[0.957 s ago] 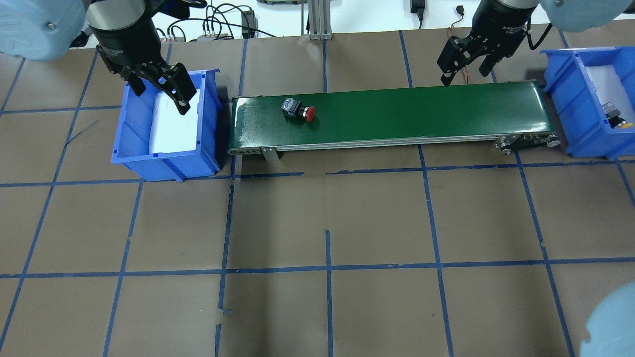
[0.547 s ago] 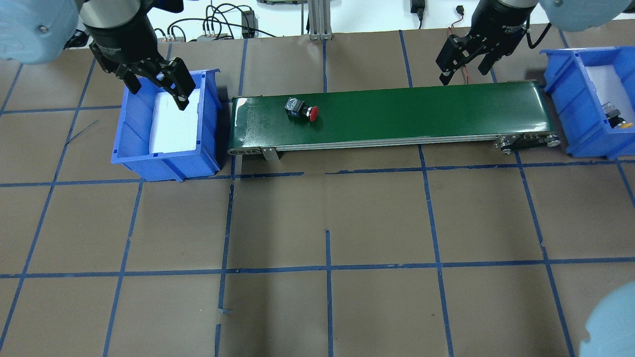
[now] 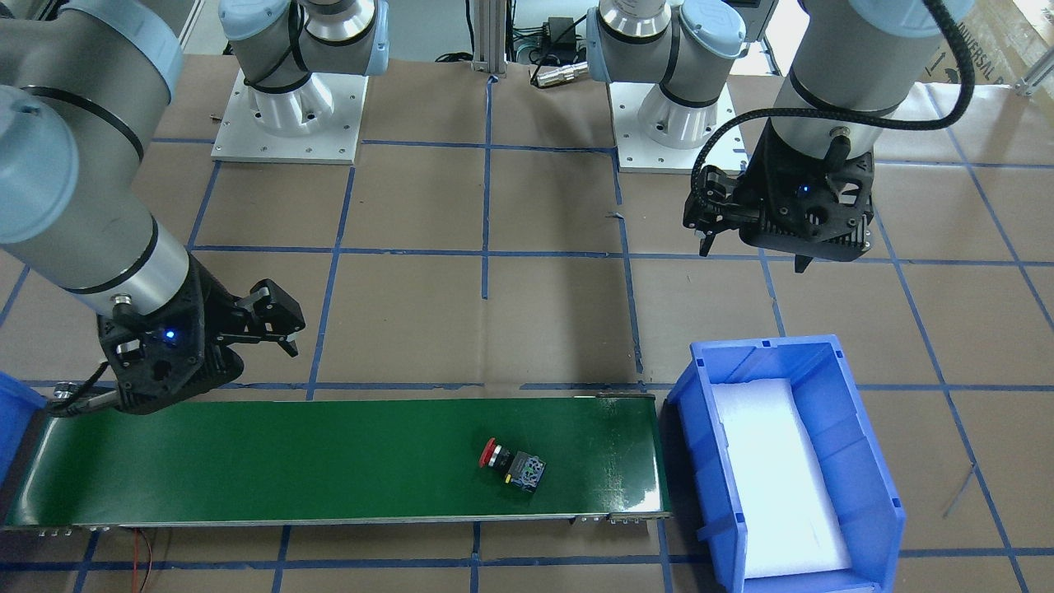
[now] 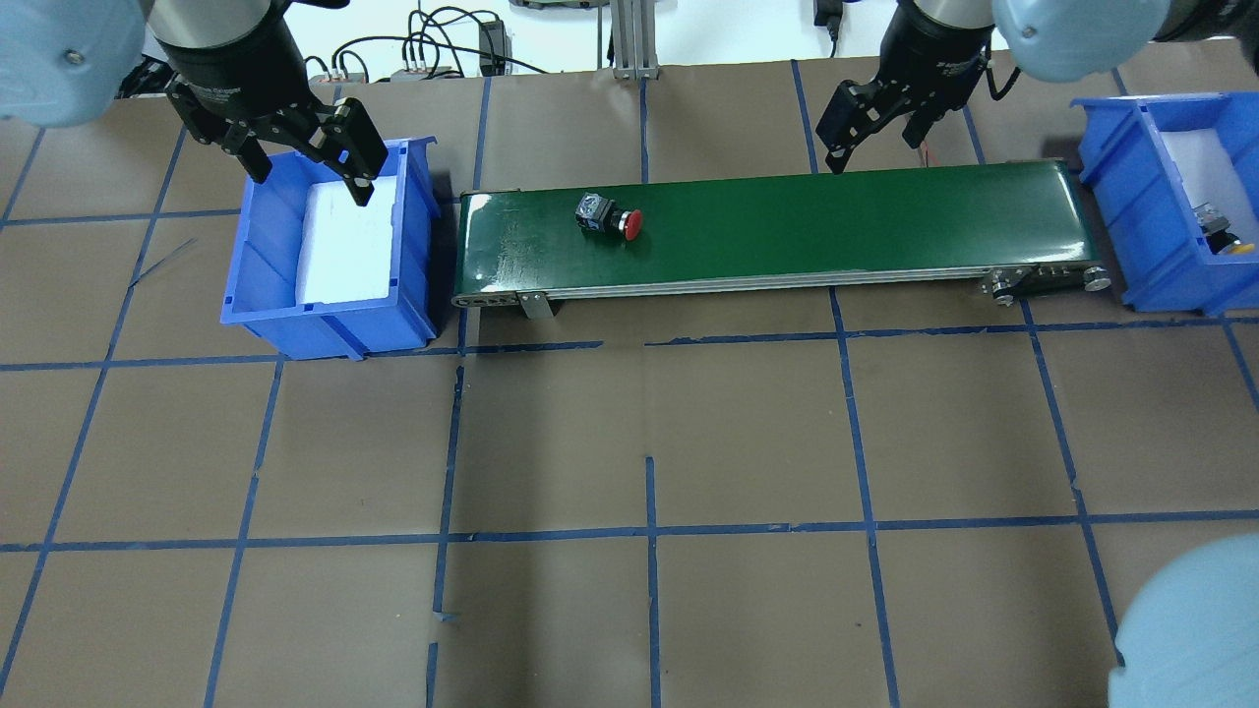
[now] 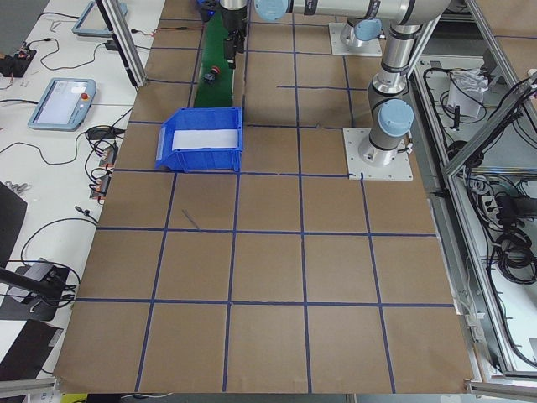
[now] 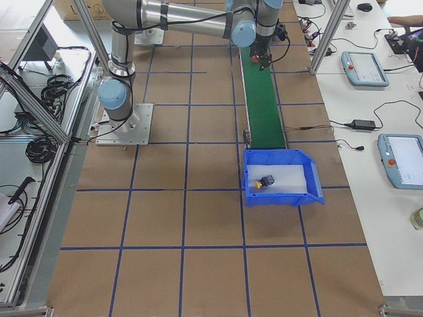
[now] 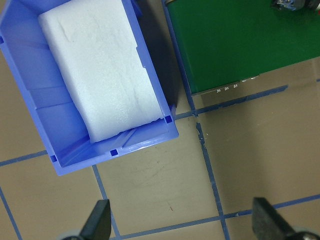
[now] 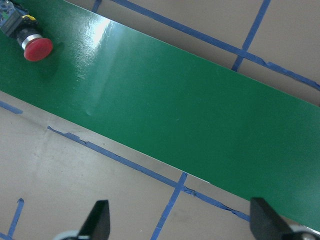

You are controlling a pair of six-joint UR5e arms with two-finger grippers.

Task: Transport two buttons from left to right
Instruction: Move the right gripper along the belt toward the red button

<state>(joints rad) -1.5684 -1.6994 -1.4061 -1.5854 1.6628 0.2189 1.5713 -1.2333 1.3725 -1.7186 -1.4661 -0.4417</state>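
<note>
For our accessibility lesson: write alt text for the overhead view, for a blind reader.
A red-capped button lies on a green conveyor belt. The left pincer hangs open by the left blue bin; the right pincer, also open, hovers above the belt.

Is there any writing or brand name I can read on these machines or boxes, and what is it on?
"UNIVERSAL", then cut off: printed on a cardboard box in the background, in the front-facing view.
White print on the black wrists above the left gripper and the right gripper: too blurred to read.
Blue bin, green belt, red-capped button: nothing legible on them.
</note>
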